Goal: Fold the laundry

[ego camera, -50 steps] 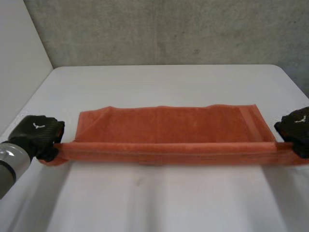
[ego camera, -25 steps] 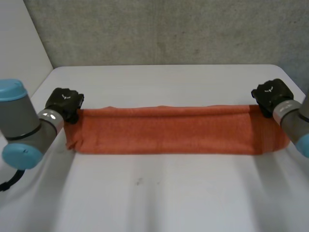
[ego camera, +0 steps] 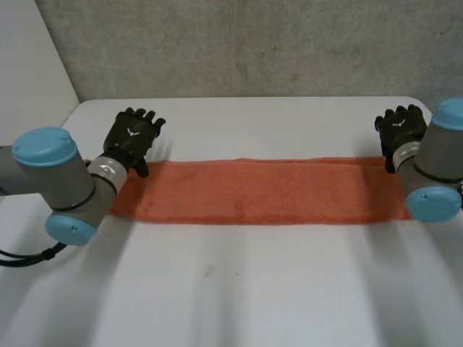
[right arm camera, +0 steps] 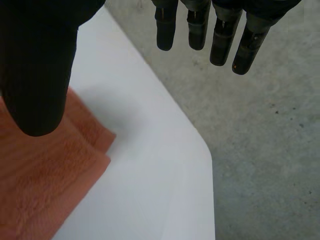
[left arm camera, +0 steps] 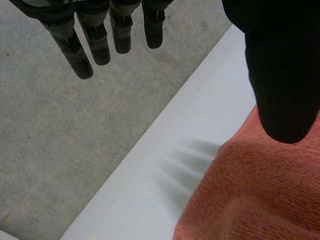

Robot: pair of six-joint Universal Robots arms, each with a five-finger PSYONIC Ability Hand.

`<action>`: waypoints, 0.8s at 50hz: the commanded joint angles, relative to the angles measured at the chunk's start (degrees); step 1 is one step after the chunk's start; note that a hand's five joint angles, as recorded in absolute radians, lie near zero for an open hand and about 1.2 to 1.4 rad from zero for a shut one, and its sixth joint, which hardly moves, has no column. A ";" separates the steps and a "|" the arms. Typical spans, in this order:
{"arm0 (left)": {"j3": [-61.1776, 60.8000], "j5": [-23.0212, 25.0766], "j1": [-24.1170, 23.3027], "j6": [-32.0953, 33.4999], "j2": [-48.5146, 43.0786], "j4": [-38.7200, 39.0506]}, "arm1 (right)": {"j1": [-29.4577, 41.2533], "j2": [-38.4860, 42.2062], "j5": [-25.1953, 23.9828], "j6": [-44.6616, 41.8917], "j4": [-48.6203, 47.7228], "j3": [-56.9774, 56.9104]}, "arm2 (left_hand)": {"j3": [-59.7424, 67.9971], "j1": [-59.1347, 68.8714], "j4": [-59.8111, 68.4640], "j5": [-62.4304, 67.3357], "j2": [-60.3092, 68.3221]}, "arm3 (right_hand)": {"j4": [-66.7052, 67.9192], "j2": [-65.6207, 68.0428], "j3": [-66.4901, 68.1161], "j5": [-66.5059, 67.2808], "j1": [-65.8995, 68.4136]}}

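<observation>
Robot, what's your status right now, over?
Left hand open, right hand open, one at each end of the towel. Towel folded into a long strip, flat on table. Nothing in the way.

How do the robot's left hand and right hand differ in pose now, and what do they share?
The left hand slants clearly toward the table's middle; the right hand slants less. By the left hand the towel's corner bulges; by the right hand it lies flat, two layers showing. Both hands are open, holding nothing, at the towel's far corners.
</observation>
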 commanded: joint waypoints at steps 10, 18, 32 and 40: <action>-19.95 0.57 5.70 -0.77 17.27 -0.75 | -4.40 -19.37 -10.38 3.06 7.50 23.11 | -1.09 -0.46 -0.71 -1.72 -0.52 | -0.30 0.48 0.83 -0.57 1.26; -21.71 0.74 8.77 -0.68 16.66 -0.84 | -9.41 -21.49 -17.14 5.17 11.46 29.01 | -0.75 -0.12 -0.38 -1.38 -0.18 | 9.46 10.25 10.59 9.20 11.03; -20.91 0.22 9.39 -0.86 13.85 0.04 | -16.53 -18.77 -27.16 7.46 9.01 31.64 | -0.75 -0.12 -0.38 -1.38 -0.18 | 18.04 18.83 19.17 17.78 19.61; -21.88 0.22 9.30 -0.95 14.64 0.04 | -18.03 -16.13 -28.14 7.46 2.95 31.74 | -0.59 0.05 -0.21 -1.21 -0.01 | 26.28 27.06 27.41 26.02 27.85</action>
